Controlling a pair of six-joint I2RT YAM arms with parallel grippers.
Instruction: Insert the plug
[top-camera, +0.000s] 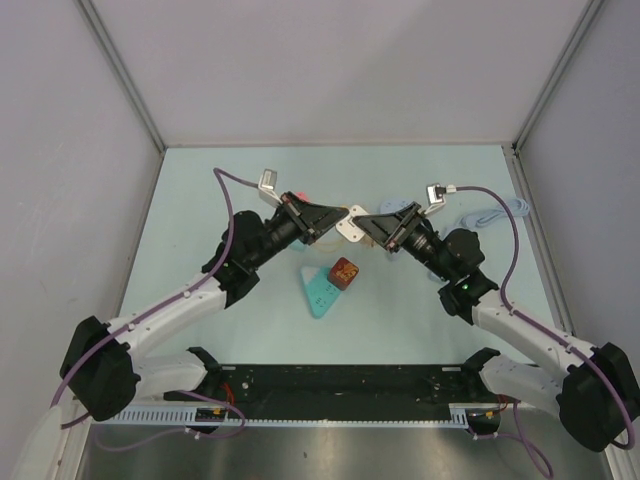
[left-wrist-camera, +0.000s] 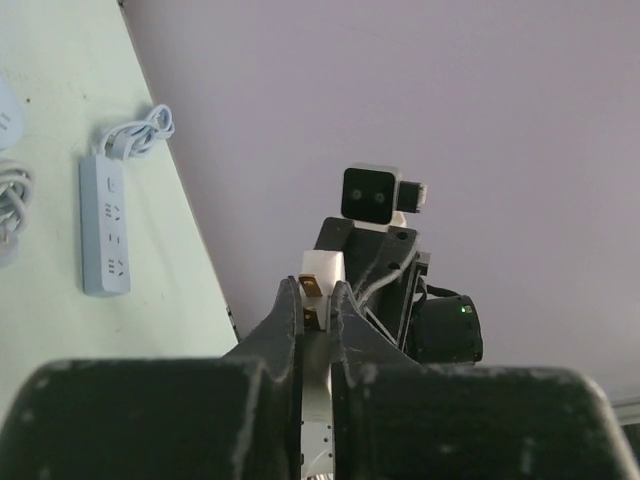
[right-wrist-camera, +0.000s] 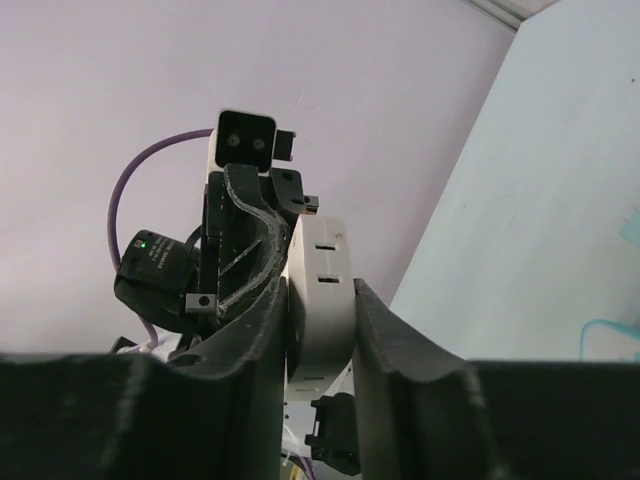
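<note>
My left gripper (top-camera: 338, 222) is shut on a white plug (left-wrist-camera: 322, 268) with brass prongs (left-wrist-camera: 310, 288), seen between its fingers (left-wrist-camera: 288, 318) in the left wrist view. My right gripper (top-camera: 368, 229) is shut on white plastic, with two empty slots showing on its face. Both grippers meet above the table's middle. I cannot tell whether they hold one white piece or two that touch or nearly touch. The two grippers (left-wrist-camera: 317, 300) (right-wrist-camera: 320, 295) face each other.
A red-brown cube (top-camera: 344, 271) sits on a teal triangular piece (top-camera: 320, 292) just in front of the grippers. A light blue power strip (left-wrist-camera: 105, 225) with a coiled cord (top-camera: 495, 215) lies at the far right. Grey walls enclose the table.
</note>
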